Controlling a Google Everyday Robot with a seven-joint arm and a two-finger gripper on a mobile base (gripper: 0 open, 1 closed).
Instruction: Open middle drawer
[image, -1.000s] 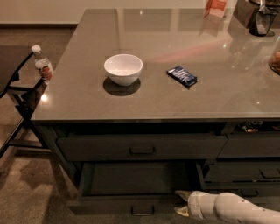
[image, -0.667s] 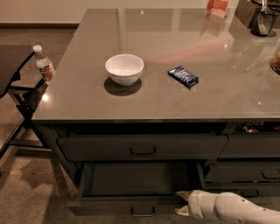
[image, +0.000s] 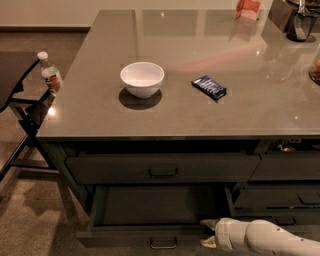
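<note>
Middle drawer (image: 125, 239) is located at the near lower edge of the camera view, below the tabletop (image: 100, 115), and stands drawn well out of the cabinet, so that its plain dark inside is exposed from above. Its flat front is nearest the camera, with the small black loop handle (image: 163, 243) at the centre.

The claw (image: 208, 233) is positioned at the right end of that front, well apart from the handle, on a white arm (image: 270, 240) entering from the lower right. Its two pale fingertips are seen spread, one above the other, with a dark gap between them; nothing is pinched. Whether either tip touches the front cannot be determined.

The opening step is judged to be essentially complete, as most of the drawer's depth appears to be exposed. The next move is judged to call for either a short final pull, or a withdrawal of the claw clear of the front without the drawer being pushed back in.

Behind and above, the top drawer (image: 110, 170) is shut, with its own handle (image: 163, 172) centred. Further drawers (image: 285, 167) are fitted to the right.

On the tabletop, a white bowl (image: 142, 78) and a blue packet (image: 209, 87) are set near each other but apart. A water bottle (image: 50, 75) stands just off the left edge.
</note>
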